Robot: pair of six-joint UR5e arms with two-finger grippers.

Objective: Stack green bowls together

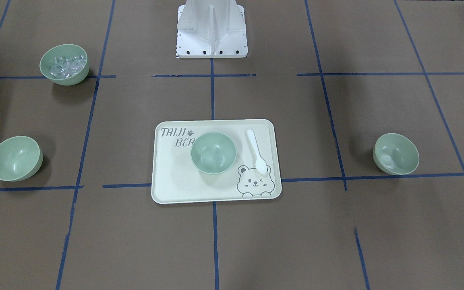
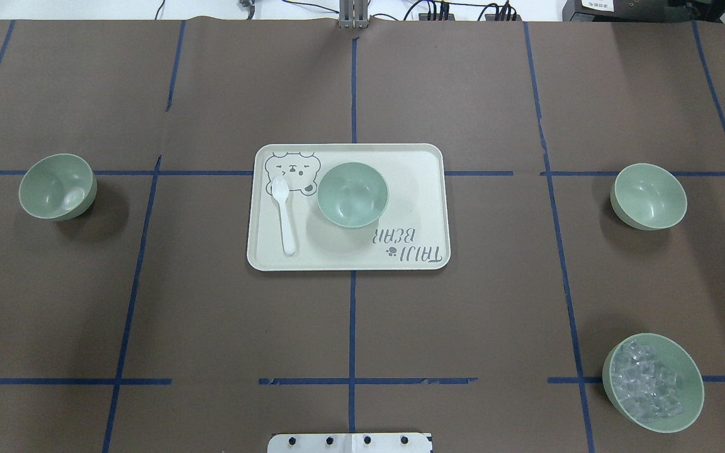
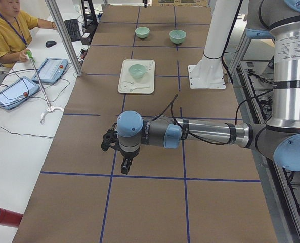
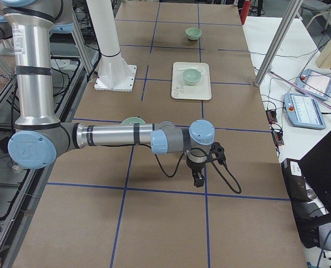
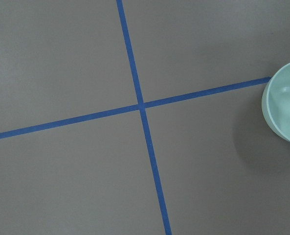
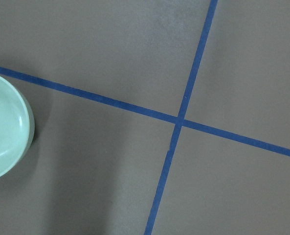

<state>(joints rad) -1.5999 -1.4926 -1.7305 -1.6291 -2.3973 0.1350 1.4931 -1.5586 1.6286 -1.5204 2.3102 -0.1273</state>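
Note:
Three plain green bowls stand upright and apart. One (image 2: 352, 194) sits on the cream tray (image 2: 413, 189) at the table's middle. One (image 2: 57, 187) is far to the robot's left and shows at the left wrist view's right edge (image 5: 286, 107). One (image 2: 649, 195) is far to the robot's right and shows at the right wrist view's left edge (image 6: 5, 127). My left gripper (image 3: 124, 167) hangs over bare table near the left bowl. My right gripper (image 4: 198, 180) hangs near the right bowl. Neither holds a bowl. I cannot tell if they are open or shut.
A fourth green bowl with clear ice cubes (image 2: 653, 382) stands at the robot's near right. A white spoon (image 2: 285, 217) lies on the tray beside the bowl. Blue tape lines cross the brown table. An operator (image 3: 8, 30) sits at a side desk.

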